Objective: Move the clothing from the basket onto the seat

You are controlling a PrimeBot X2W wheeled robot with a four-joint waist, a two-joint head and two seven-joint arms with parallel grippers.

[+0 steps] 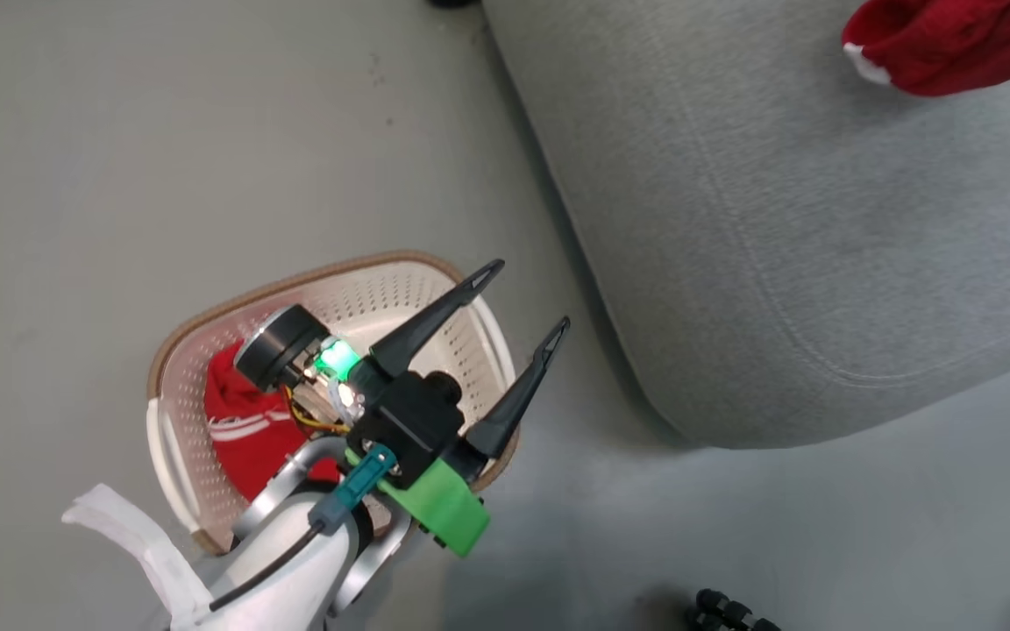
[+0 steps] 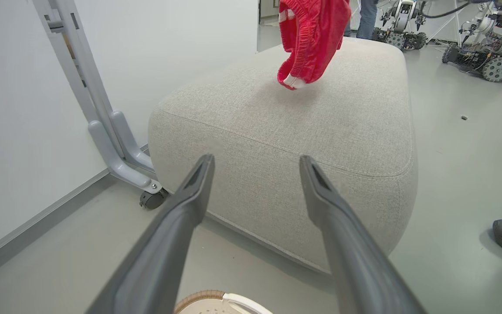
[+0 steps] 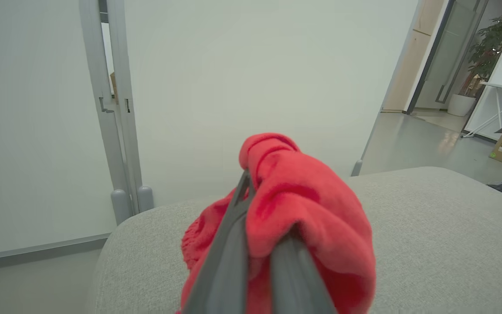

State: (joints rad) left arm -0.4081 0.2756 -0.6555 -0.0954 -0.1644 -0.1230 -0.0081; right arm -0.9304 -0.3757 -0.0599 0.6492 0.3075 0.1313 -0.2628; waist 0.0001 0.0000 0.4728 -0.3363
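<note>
Clothing (image 3: 316, 209) hangs pinched in our right gripper (image 3: 268, 205) over the seat (image 1: 777, 219), seemingly for release; our left gripper (image 1: 529, 294), jaws spread, hovers above the basket (image 1: 295, 282) where the other garment (image 1: 238, 429) lies.

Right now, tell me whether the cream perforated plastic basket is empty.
Not empty: a red fabric garment with white stripes lies inside the cream perforated basket.

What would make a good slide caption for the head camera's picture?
Open left gripper hovers above the basket containing one red garment; a second red garment hangs over the grey seat.
</note>
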